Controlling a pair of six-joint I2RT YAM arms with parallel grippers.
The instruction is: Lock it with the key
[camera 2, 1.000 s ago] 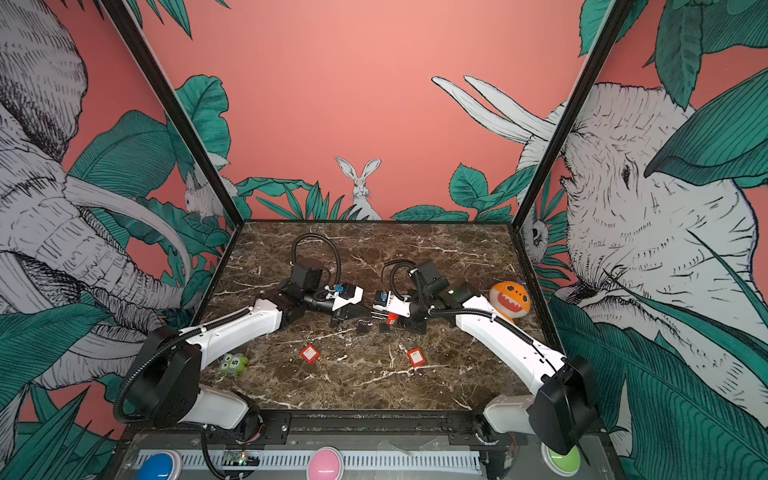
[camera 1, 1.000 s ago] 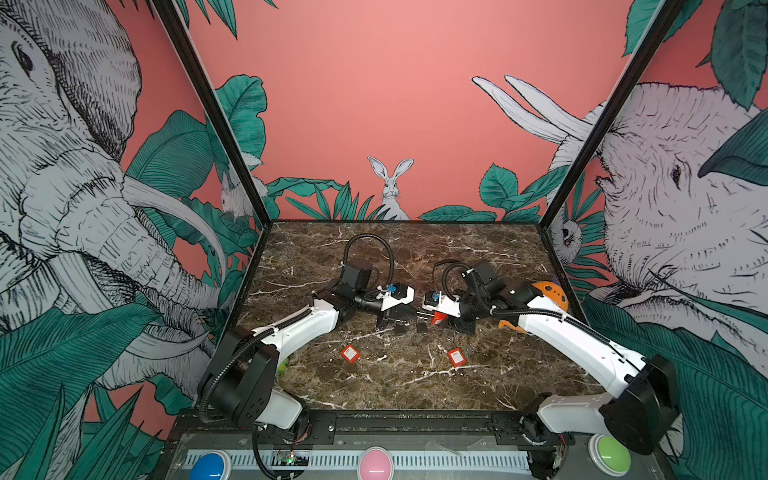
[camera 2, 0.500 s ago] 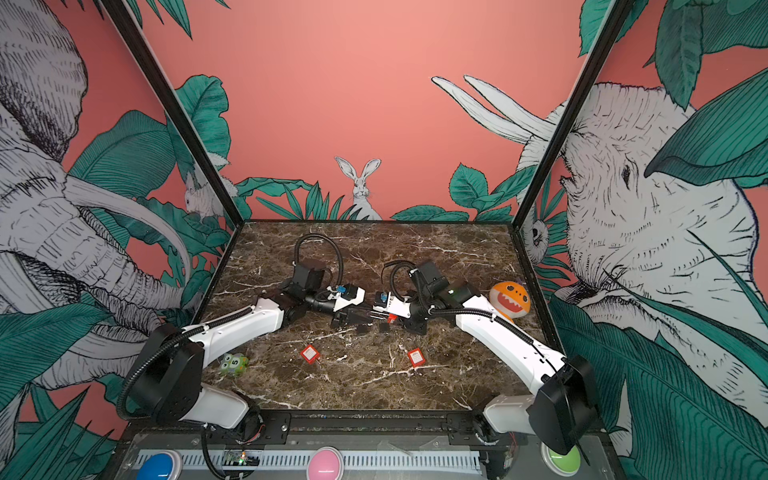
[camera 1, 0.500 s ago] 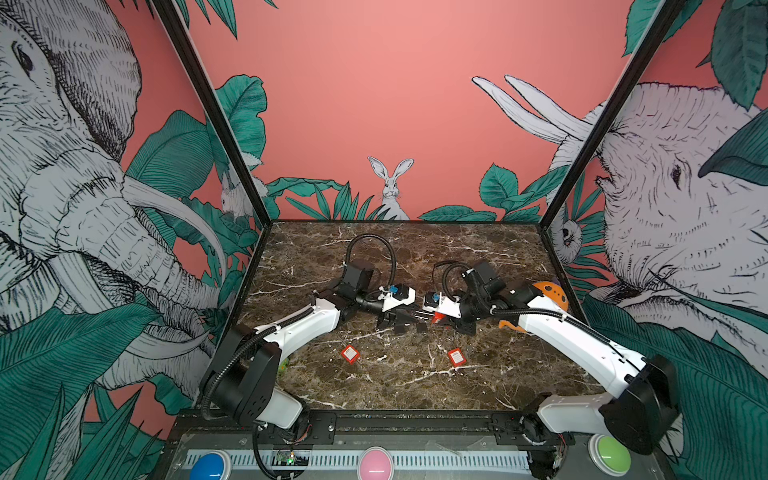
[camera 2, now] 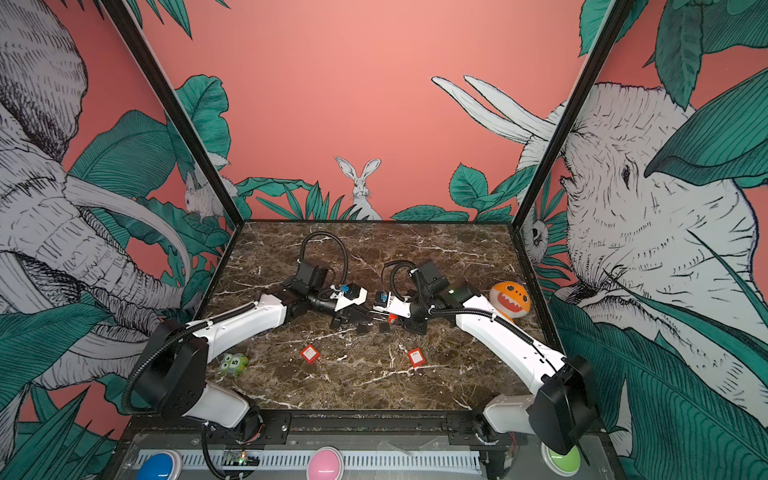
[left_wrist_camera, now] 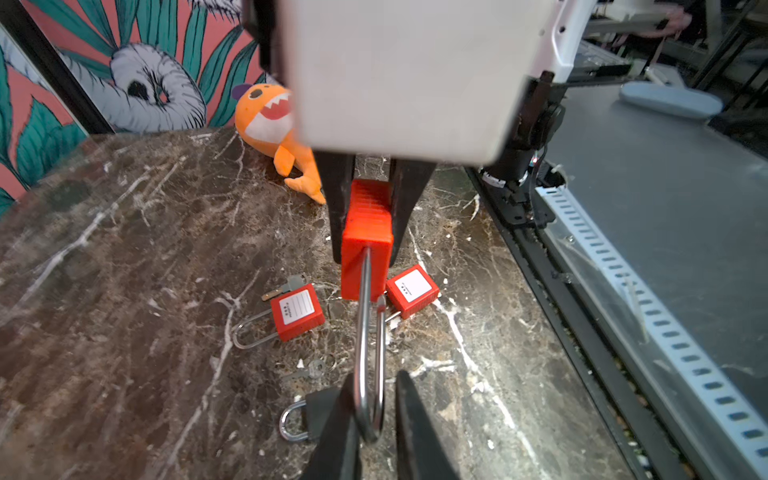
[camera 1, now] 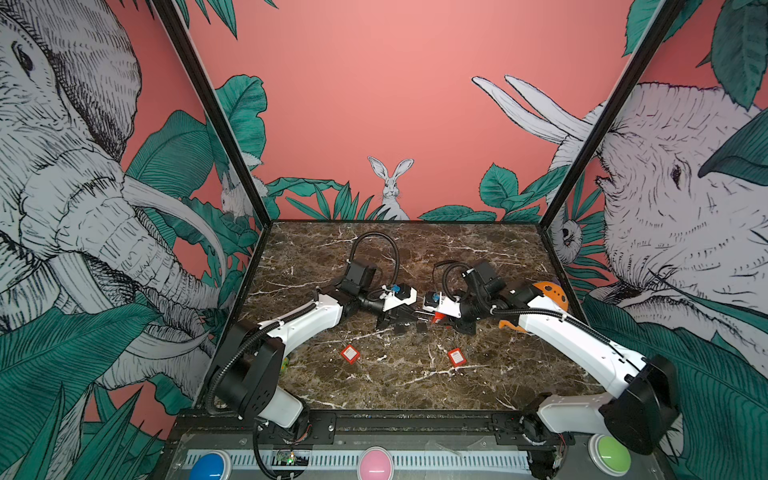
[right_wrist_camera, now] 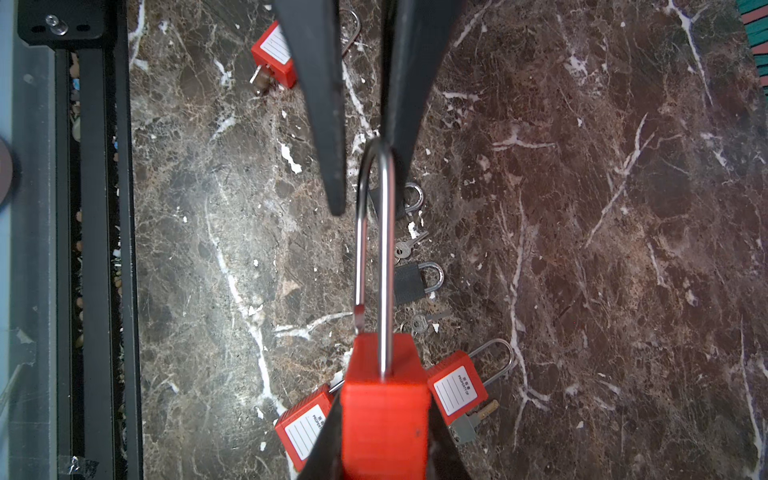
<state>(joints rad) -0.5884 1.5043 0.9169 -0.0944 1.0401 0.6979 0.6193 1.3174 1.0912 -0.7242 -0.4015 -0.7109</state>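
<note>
A red padlock (right_wrist_camera: 384, 407) hangs above the marble table, and my right gripper (right_wrist_camera: 384, 415) is shut on its body. Its steel shackle (right_wrist_camera: 386, 249) stands open, the free leg clear of the body. My left gripper (left_wrist_camera: 376, 378) is closed narrowly round the shackle's bend (left_wrist_camera: 368, 415), and its black fingers (right_wrist_camera: 328, 124) flank it. In both top views the two grippers meet mid-table, with the padlock (camera 1: 437, 318) (camera 2: 391, 318) between them. No key shows in the held padlock. Small silver keys (right_wrist_camera: 405, 245) (right_wrist_camera: 422, 322) lie loose below.
Two red padlocks (camera 1: 350, 354) (camera 1: 456, 357) lie nearer the front, one with a grey-headed key (right_wrist_camera: 467, 424) in it. Two black padlocks (right_wrist_camera: 409, 280) (left_wrist_camera: 316, 411) lie under the grippers. An orange shark plush (camera 2: 509, 297) sits at the right edge, and a green toy (camera 2: 234, 364) at the left.
My left gripper has moved down a little, and its jaws have opened and closed again round the shackle. The right gripper has tightened on the padlock body.
</note>
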